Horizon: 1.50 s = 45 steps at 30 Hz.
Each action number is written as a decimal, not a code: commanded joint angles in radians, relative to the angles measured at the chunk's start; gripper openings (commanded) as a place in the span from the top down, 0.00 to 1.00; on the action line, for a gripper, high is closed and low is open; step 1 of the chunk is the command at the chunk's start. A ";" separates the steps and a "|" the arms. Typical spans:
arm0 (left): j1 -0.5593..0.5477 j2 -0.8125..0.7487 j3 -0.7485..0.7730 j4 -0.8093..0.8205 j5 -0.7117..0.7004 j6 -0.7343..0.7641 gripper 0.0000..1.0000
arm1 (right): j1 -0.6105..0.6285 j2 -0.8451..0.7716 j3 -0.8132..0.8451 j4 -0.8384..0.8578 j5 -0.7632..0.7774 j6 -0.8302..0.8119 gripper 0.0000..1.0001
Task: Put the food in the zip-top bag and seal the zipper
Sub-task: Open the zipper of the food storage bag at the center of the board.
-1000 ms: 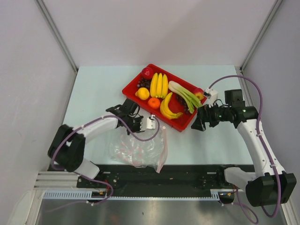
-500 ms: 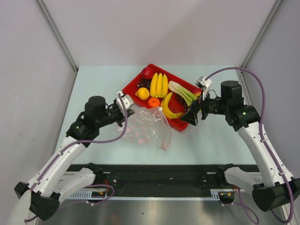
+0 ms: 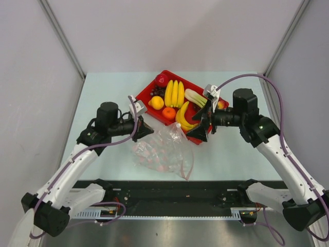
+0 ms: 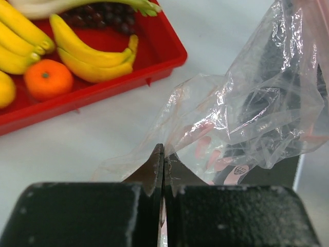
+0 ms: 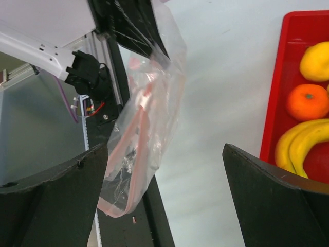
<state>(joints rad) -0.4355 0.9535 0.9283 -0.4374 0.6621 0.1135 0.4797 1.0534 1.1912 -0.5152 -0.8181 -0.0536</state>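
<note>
While the left gripper [image 4: 163, 155] pinches its edge, the bag [image 3: 162, 152] spreads clear and crinkly at frame centre, pink zipper [image 3: 186, 164] lower right. Right gripper [image 3: 201, 126] gapes wide beside the glossy red tray [image 3: 144, 92] of food [image 3: 175, 94].

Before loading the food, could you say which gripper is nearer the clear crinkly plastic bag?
Left. The left gripper is shut on the clear plastic bag; the right gripper hangs open beside it, apart.

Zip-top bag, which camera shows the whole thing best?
Top external: the whole zip-top bag shows, pinched by the left end effector. Left wrist catches only crinkled film by the grip; right wrist shows one side with its pink strip, partly cropped.
</note>
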 commanded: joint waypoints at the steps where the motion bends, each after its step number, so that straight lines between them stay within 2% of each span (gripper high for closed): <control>1: 0.006 0.042 0.015 0.005 0.107 -0.049 1.00 | 0.046 0.005 0.002 0.057 -0.024 0.041 0.01; 6: 0.030 0.034 -0.003 0.068 0.102 -0.083 1.00 | 0.101 0.033 -0.019 0.055 -0.007 0.043 0.00; 10: 0.064 -0.027 -0.057 0.141 0.109 -0.107 1.00 | 0.120 0.049 -0.027 -0.014 0.036 -0.074 0.05; 14: 0.073 -0.064 -0.075 0.144 0.102 -0.127 1.00 | 0.123 0.054 -0.051 -0.013 0.053 -0.103 0.12; 16: 0.075 -0.081 -0.086 0.147 0.100 -0.138 1.00 | 0.144 0.062 -0.059 0.021 0.062 -0.092 0.27; 17: 0.076 -0.088 -0.092 0.152 0.100 -0.140 1.00 | 0.148 0.066 -0.059 0.030 0.068 -0.094 0.41; 19: 0.083 -0.111 -0.101 0.152 0.099 -0.146 1.00 | 0.155 0.074 -0.058 0.040 0.069 -0.129 0.56; 20: 0.086 -0.119 -0.105 0.146 0.097 -0.149 1.00 | 0.157 0.077 -0.045 0.032 0.071 -0.149 0.72; 22: 0.093 -0.142 -0.111 0.126 0.097 -0.135 1.00 | 0.163 0.091 -0.024 0.003 0.079 -0.205 0.96; 23: 0.093 -0.148 -0.109 0.097 0.094 -0.121 1.00 | 0.163 0.094 -0.009 -0.003 0.082 -0.224 1.00; 26: 0.093 -0.176 -0.076 0.008 0.079 -0.023 0.54 | 0.171 0.094 0.010 -0.008 0.082 -0.282 1.00; 27: 0.093 -0.183 -0.060 -0.013 0.068 0.029 0.32 | 0.180 0.097 0.028 -0.019 0.080 -0.298 1.00; 29: 0.093 -0.202 -0.002 -0.059 0.056 0.087 0.21 | 0.200 0.111 0.053 -0.042 0.097 -0.351 1.00; 30: 0.093 -0.203 0.021 -0.078 0.051 0.141 0.10 | 0.221 0.114 0.073 -0.052 0.105 -0.365 1.00; 31: 0.093 -0.200 0.070 -0.111 0.054 0.165 0.05 | 0.233 0.123 0.080 -0.058 0.112 -0.379 1.00; 33: 0.089 -0.173 0.112 -0.150 0.077 0.230 0.00 | 0.260 0.134 0.096 -0.068 0.137 -0.423 1.00; 35: 0.070 -0.148 0.142 -0.164 0.068 0.245 0.00 | 0.296 0.146 0.116 -0.072 0.154 -0.451 1.00; 41: -0.089 -0.104 0.172 -0.167 -0.036 0.368 0.01 | 0.368 0.195 0.174 -0.123 0.200 -0.528 1.00; 44: -0.129 -0.087 0.176 -0.169 -0.050 0.399 0.05 | 0.385 0.220 0.200 -0.153 0.217 -0.560 1.00; 45: -0.146 -0.082 0.181 -0.169 -0.053 0.414 0.11 | 0.387 0.230 0.205 -0.155 0.220 -0.563 1.00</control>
<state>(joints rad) -0.5404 0.8486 1.0718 -0.5896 0.6479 0.4263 0.8509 1.2602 1.3296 -0.6357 -0.6338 -0.5507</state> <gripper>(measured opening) 0.956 0.011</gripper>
